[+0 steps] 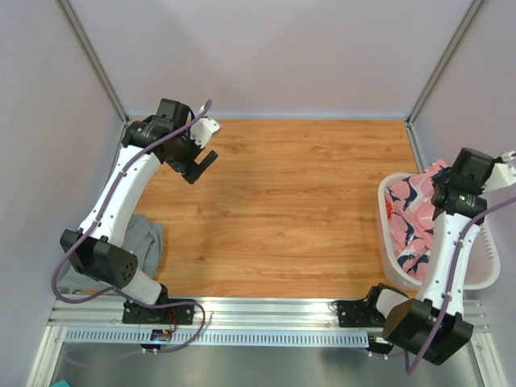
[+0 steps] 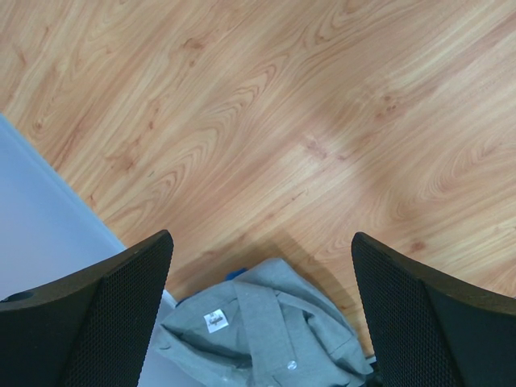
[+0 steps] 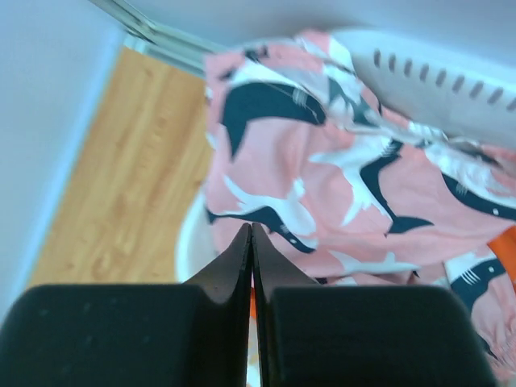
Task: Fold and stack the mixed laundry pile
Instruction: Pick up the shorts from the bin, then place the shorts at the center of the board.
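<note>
Top external: wood-grain table (image 1: pixel 282 210), pale walls (image 1: pixel 266 56), grey garment (image 1: pixel 151 242) near-left corner.

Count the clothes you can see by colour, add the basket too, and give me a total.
Grey garment: 1
Pink patterned garment: 1
Orange cloth: 1, only slivers show
Blue cloth: 1, only a sliver shows
White slotted basket: 1
Total: 5
</note>
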`<state>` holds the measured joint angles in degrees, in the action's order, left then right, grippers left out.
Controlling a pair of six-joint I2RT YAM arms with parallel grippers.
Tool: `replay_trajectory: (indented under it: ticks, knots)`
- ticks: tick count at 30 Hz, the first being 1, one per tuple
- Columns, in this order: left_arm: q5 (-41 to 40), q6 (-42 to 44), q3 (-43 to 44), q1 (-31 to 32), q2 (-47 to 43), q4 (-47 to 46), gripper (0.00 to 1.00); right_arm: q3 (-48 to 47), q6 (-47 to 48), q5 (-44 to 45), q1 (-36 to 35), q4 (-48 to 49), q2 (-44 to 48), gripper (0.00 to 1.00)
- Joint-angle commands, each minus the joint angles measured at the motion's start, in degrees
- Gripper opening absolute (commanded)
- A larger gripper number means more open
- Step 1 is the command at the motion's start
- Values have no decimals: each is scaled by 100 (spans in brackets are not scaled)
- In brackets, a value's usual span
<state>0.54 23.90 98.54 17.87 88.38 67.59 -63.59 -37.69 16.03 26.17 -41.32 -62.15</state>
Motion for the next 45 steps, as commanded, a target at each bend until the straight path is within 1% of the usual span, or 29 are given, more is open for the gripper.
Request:
replay_trajectory:
  ticks: [1,4,5,6,7,8,9,10,12,14,19,20,21,22,23,24,25,26,29,31,33,35,38,39,41,42,43,44,45]
  knots:
    - [-45,18,16,6,-295,-9,100,-592,130,85,-7,-86,247,0]
    - [-45,36,7,6,-330,-1,100,-532,-17,-30,-7,-375,247,0]
    - [-45,36,-2,6,-347,0,100,-427,-167,-39,-7,-542,230,25]
    - [-45,36,-2,15,-356,17,100,-191,-421,-65,-7,-927,204,44]
    - [-45,53,7,6,-365,26,100,-6,-615,-100,-16,-1113,212,60]
    - [-45,53,25,6,-383,43,100,179,-704,-135,-7,-1246,247,91]
    - [-45,53,33,15,-383,78,100,372,-765,-170,-16,-1316,360,100]
    - [-45,53,42,6,-383,79,100,748,-879,-144,-16,-1430,422,100]
    - [-18,53,69,15,-356,114,100,1032,-906,-13,-16,-1536,571,100]
    - [25,45,77,6,-339,114,100,1375,-933,5,-16,-1485,642,100]
    - [52,-17,69,6,-382,140,100,1815,-1064,-179,-16,-1256,547,100]
    - [43,-17,60,6,-391,149,100,1894,-1039,-258,-16,-1230,511,98]
    - [26,18,42,6,-418,149,100,1938,-1030,-293,-7,-1125,476,91]
    - [17,27,34,15,-453,149,100,1964,-1012,-355,-7,-1080,450,80]
    - [8,44,33,15,-462,158,100,1982,-969,-425,-16,-1010,449,64]
    - [-9,45,33,6,-471,166,100,1974,-959,-408,-16,-966,475,43]
    - [-36,53,42,6,-488,158,100,1947,-951,-295,-16,-948,537,3]
    - [-45,62,42,6,-488,166,100,1886,-907,-189,-16,-948,703,0]
    - [-45,62,60,15,-488,158,100,1430,-679,293,-16,-983,1089,0]
    - [-27,53,60,6,-488,140,100,921,-371,627,-7,-992,1222,0]
    - [8,45,77,6,-462,131,100,352,-109,699,-16,-931,1319,0]
    - [17,18,112,6,-462,131,100,-37,25,525,-25,-695,1354,0]
    - [8,-17,261,6,-523,9,100,-697,296,-387,-138,52,1276,0]
    - [-18,-34,279,6,-567,-61,100,-1081,324,-1121,-208,289,1180,0]
    - [-36,-87,306,6,-724,-315,100,-1575,324,-1915,-629,730,673,0]
    - [-45,-113,323,6,-778,-404,100,-2230,394,-2511,-857,818,417,0]
    - [-45,-131,358,6,-830,-466,100,-2550,481,-2743,-1495,923,205,0]
    - [-45,-183,376,6,-935,-614,100,-2944,761,-2963,-1901,959,-232,0]
    - [-45,-201,359,-3,-997,-685,100,-3583,894,-3044,-2802,1038,-428,0]
